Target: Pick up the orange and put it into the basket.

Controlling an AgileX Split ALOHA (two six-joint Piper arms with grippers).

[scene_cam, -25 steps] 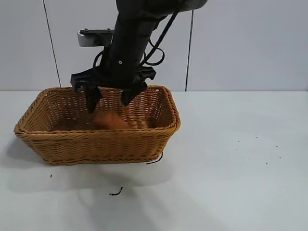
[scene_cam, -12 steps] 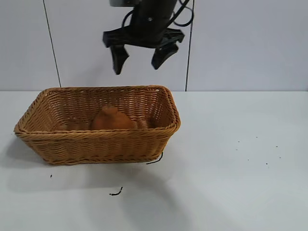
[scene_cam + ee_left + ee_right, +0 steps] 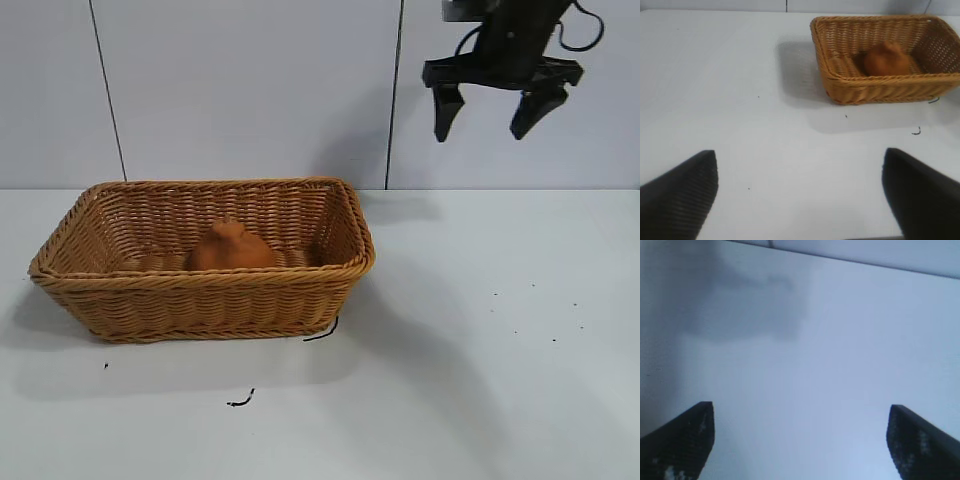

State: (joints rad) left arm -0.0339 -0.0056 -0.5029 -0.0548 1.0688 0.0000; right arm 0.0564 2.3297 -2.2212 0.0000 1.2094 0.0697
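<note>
The right gripper (image 3: 490, 115) hangs high above the tabletop's far right part, pointing steeply downward, its two dark fingers (image 3: 677, 442) spread wide with nothing between them. The left gripper (image 3: 800, 195) hangs well above the tabletop, fingers wide apart, empty.

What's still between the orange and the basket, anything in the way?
Nothing. The orange already sits inside the basket, on its floor near the middle. The right gripper hangs open and empty, high above the table to the basket's right. The left gripper is open too, away from the basket.
</note>
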